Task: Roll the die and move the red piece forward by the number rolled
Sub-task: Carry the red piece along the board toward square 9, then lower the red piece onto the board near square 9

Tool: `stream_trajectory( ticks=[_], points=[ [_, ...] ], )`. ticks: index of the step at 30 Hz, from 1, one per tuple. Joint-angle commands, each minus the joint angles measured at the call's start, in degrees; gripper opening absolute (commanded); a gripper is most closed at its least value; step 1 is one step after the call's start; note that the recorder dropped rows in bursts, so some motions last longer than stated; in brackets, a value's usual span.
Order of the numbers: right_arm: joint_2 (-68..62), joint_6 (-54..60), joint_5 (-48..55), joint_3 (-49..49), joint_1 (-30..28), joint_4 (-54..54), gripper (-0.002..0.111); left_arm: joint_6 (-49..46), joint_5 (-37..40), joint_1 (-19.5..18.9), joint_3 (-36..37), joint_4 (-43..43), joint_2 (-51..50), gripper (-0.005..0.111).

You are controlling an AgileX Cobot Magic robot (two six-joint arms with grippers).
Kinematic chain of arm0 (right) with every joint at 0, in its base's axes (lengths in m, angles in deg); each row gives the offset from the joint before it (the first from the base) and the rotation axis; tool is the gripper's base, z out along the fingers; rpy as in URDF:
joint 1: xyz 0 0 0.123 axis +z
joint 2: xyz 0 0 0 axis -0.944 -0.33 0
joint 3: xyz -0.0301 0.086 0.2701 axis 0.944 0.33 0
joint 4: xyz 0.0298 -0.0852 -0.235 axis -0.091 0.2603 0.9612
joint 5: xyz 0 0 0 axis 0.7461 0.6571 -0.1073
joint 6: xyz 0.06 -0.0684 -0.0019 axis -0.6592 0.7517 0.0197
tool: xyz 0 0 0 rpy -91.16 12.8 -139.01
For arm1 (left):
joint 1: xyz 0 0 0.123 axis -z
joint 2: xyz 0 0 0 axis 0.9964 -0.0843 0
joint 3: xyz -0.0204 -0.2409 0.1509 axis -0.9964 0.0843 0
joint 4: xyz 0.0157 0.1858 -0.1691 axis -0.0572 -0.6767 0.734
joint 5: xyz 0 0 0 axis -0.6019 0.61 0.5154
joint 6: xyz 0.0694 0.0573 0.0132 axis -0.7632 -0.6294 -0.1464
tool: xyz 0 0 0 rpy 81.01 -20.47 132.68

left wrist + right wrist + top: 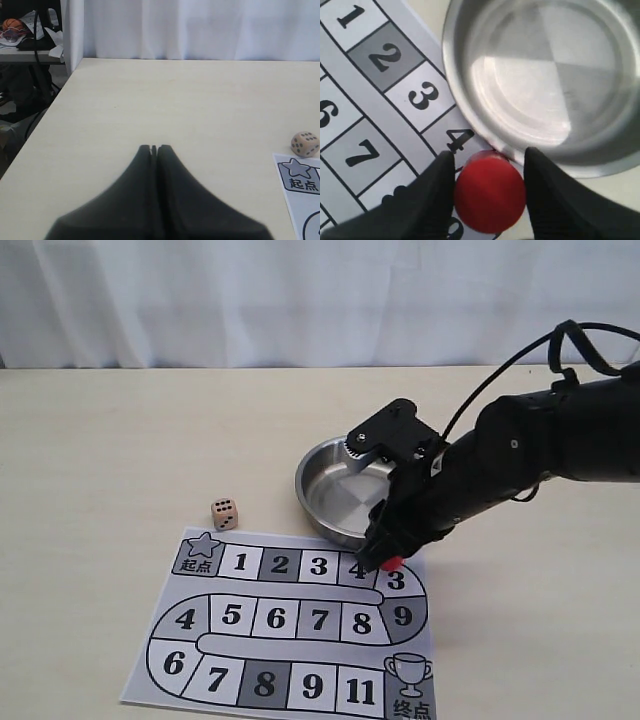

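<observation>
The red piece stands upright, clasped inside the right gripper

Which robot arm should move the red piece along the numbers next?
Right. The right gripper appears to clamp the red piece beside the bowl. The left gripper is shut and empty over bare table, with the piece outside its view.

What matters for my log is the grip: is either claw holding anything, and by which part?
The right claw holds the red piece by its curved sides. The left claw is shut, empty.
</observation>
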Motion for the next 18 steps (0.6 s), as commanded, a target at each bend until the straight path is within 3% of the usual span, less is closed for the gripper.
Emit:
stream_trajectory(
  ticks=[1, 18],
  points=[
    [0.2, -1.4, -3.5, 2.3, -1.5, 0.4, 0.004, 0.3, -0.8, 0.0, 0.1, 0.1, 0.0, 0.0],
    [0.1, -0.7, -14.9, 11.1, -1.5, -2.4, 0.004, 0.3, -0.8, 0.0, 0.1, -0.1, 0.0, 0.0]
  ],
)
